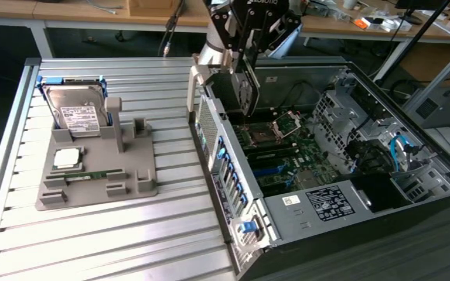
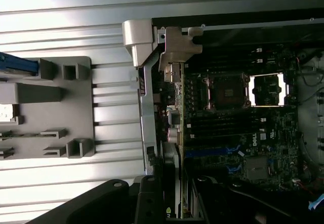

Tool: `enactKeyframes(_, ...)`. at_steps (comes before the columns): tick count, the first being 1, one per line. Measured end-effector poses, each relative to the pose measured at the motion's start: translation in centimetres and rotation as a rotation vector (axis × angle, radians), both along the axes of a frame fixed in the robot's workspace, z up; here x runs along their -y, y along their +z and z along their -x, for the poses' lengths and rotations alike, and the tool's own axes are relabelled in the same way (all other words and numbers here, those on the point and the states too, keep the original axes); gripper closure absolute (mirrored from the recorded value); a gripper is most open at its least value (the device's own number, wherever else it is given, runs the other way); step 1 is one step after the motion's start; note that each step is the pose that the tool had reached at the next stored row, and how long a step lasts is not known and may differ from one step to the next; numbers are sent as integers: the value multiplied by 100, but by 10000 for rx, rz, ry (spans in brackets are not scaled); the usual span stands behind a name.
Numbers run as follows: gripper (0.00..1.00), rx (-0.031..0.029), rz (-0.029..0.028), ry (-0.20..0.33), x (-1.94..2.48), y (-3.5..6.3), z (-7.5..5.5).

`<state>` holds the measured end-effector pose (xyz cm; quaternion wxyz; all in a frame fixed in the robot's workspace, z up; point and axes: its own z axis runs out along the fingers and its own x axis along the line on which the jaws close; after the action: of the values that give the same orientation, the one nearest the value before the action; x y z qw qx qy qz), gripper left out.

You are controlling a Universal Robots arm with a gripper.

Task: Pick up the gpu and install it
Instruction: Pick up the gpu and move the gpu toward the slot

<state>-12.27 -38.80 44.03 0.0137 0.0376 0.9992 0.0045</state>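
The gpu (image 1: 231, 89), a dark flat card with a silvery metal bracket along one edge, hangs upright over the open computer case (image 1: 412, 175), close to the case wall on the exterior view's left. My gripper (image 1: 246, 55) is shut on its upper edge. In the wrist view the gpu (image 2: 146, 90) appears edge-on, its bracket over the case rim, with the motherboard (image 2: 238, 133) and its blue slots (image 2: 212, 153) beside it. My gripper (image 2: 174, 196) clamps the card between dark fingers (image 2: 147, 198).
On the slatted table (image 1: 115, 234), a grey holder tray (image 1: 135, 184) carries a hard drive (image 1: 75, 111), a square chip (image 1: 67, 157) and a green memory stick (image 1: 92, 174). Cables and drive cages crowd the case's far side (image 1: 381, 140). Desks stand behind.
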Motion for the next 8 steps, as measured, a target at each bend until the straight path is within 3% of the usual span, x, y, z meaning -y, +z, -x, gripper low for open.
enactKeyframes(8, 73, 0, 9, -1, 1, -3, -53)
